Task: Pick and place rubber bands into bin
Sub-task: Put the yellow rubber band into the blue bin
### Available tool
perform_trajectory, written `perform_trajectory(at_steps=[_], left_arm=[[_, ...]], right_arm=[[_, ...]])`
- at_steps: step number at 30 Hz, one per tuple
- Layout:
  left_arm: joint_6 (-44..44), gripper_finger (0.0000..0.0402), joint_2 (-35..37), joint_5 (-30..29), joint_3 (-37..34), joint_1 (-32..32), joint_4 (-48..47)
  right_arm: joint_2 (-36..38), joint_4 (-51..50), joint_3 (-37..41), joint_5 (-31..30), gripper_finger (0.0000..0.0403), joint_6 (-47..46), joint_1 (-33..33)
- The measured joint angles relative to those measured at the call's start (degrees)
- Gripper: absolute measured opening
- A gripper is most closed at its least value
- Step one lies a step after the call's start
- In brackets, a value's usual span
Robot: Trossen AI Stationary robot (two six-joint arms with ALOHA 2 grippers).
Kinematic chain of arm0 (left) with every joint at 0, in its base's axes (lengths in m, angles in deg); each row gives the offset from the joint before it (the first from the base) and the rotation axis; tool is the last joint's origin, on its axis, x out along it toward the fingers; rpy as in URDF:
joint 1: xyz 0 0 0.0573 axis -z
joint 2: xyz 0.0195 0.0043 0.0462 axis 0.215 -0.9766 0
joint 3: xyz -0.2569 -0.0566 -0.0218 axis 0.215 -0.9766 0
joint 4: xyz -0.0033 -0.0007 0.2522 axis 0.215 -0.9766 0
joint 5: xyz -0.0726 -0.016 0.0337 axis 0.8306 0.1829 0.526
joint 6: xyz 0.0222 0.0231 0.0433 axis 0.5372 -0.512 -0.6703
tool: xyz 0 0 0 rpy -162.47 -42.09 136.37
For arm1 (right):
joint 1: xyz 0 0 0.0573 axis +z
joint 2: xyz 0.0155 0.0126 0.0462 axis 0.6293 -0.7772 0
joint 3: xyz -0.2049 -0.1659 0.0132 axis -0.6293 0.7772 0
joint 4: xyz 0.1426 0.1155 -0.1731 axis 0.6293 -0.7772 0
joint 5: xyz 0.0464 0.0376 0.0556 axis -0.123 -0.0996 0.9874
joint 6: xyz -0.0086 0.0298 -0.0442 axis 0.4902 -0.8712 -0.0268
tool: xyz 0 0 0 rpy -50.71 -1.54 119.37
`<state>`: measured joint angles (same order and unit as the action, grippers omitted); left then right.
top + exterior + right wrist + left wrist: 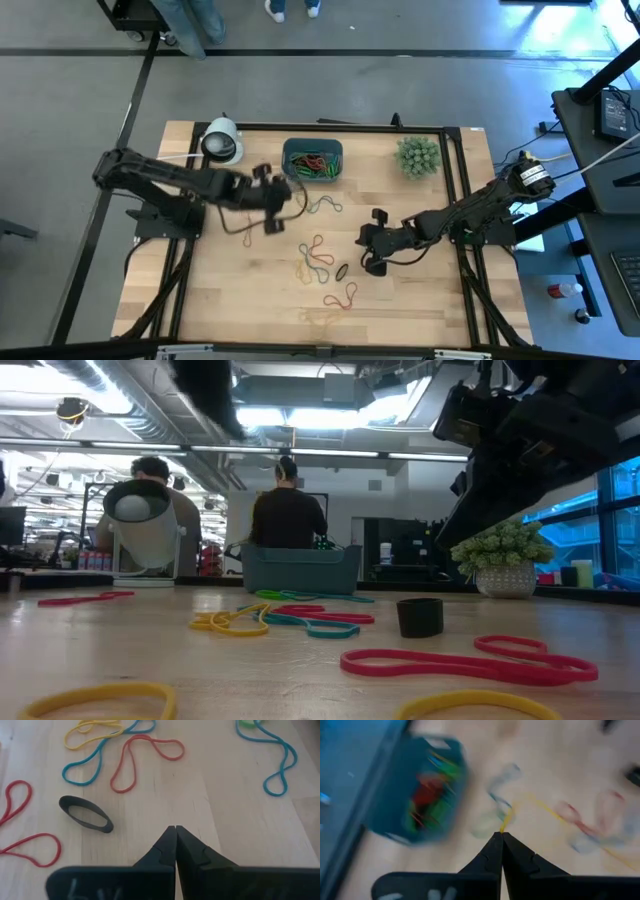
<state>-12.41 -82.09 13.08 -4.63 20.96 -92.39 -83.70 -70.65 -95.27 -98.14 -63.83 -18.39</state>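
The teal bin (pixel 312 160) stands near the table's far edge with red and green rubber bands inside (pixel 427 795). More rubber bands (pixel 320 256) lie loose on the wood in the middle, red, blue, yellow and green (pixel 145 755). My left gripper (pixel 288 195) hovers just near-left of the bin, shut (pixel 501 836), with a yellow band at its tips. My right gripper (pixel 364 241) is to the right of the loose bands, shut (pixel 175 829) and holding nothing, above bare wood. My left gripper pinches a yellow rubber band (pixel 506 822) between its two fingertips. The view is blurred, so which part of the loop it has does not show. The band runs away from the tips toward the loose bands on the table (pixel 555 812).
A black ring (pixel 85 813) lies on the wood beside my right gripper. A white cylinder (pixel 222 142) stands left of the bin, and a spiky green plant (pixel 418 156) right of it. People sit beyond the far edge (pixel 285 510).
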Motion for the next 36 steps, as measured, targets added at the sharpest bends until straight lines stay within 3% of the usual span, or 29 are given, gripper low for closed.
perform_trajectory(at_steps=[3, 7, 12, 15, 27, 36], left_arm=[[-8.0, 0.0002, 0.0, 0.4, 0.6, -7.0, 6.1], [-14.7, 0.0001, -1.4, 6.3, 0.7, -16.5, 14.6], [-19.2, 0.0001, -5.7, 14.7, 0.7, -25.1, 20.6], [-19.4, 0.0001, -9.8, 16.3, 0.7, -28.3, 20.7], [-21.7, 0.001, -27.6, 17.0, 0.7, -33.9, 21.7], [-21.7, 0.0095, -25.6, 18.2, 0.7, -34.0, 21.2]], right_arm=[[0.0, 0.0, 0.0, 0.0, 0.0004, 0.1, -0.3], [0.0, 0.0, 0.0, 0.0, 0.0004, 0.1, -0.7], [0.0, -0.2, 0.0, 0.0, 0.0004, 0.3, -0.7], [0.0, -0.3, 0.0, 0.0, 0.0004, 0.3, -0.7], [0.0, -0.1, 0.0, 0.0, 0.0004, 0.7, -0.7], [0.0, -0.2, 0.0, 0.0, 0.0004, 0.6, -0.7]])
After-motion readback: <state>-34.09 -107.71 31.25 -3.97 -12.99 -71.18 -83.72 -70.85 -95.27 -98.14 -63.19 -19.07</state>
